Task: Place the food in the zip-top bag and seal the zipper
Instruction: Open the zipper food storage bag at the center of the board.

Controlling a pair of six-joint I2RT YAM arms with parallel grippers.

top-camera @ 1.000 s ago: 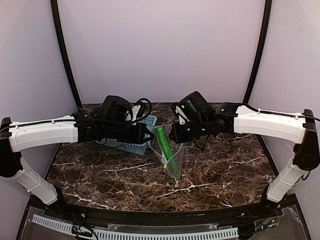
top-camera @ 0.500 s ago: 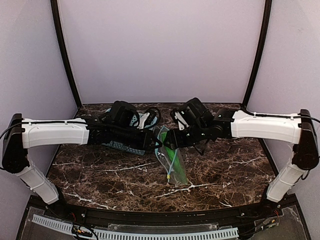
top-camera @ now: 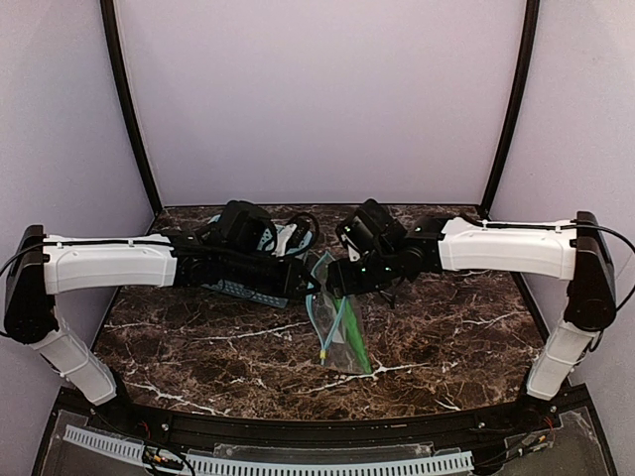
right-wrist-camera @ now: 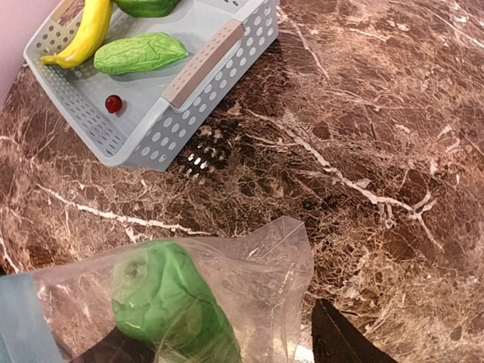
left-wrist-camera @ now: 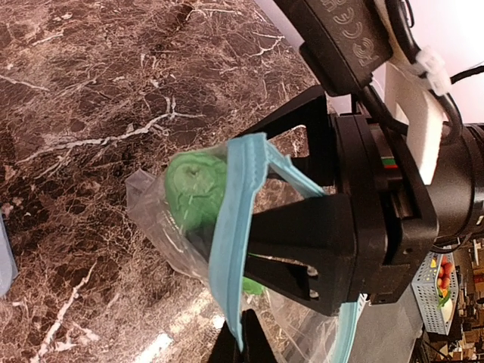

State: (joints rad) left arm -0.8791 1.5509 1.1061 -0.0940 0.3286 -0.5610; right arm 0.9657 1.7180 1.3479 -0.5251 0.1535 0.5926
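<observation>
Right, my left gripper (top-camera: 306, 286) is pinched closed on the mouth edge of the zip-top bag (top-camera: 342, 342). I read that grip as the anchor: it keeps the opening lifted off the marble table (top-camera: 446, 327) while the pouch slopes down toward me, its lower end apparently reaching the surface. One long green cucumber-like piece (right-wrist-camera: 170, 302) sits inside, its blunt end just below the mouth, so gravity is probably holding it in. The right gripper (top-camera: 334, 283) faces the left one just beside it. Its jaws are spread, one finger on either side of the clear plastic, and as far as I can tell neither is pressing. In the left wrist view the zipper (left-wrist-camera: 231, 249) runs as a light-blue strip across the green end, with the other lip curving away from it, so the mouth is unsealed. That suits me, since more has to go in. The banana (right-wrist-camera: 82, 30), the second cucumber-like piece (right-wrist-camera: 142, 53) and the dark green bell pepper (right-wrist-camera: 147, 6) lie in the light-blue basket (right-wrist-camera: 204, 64) at the back of the table, behind my left arm and well apart from the bag, next to a small red thing (right-wrist-camera: 113, 103) I cannot identify. My judgement is that one item of four is done. The free right arm is the natural one to go fetch, provided the left keeps that lip up so the pouch does not sag shut.
</observation>
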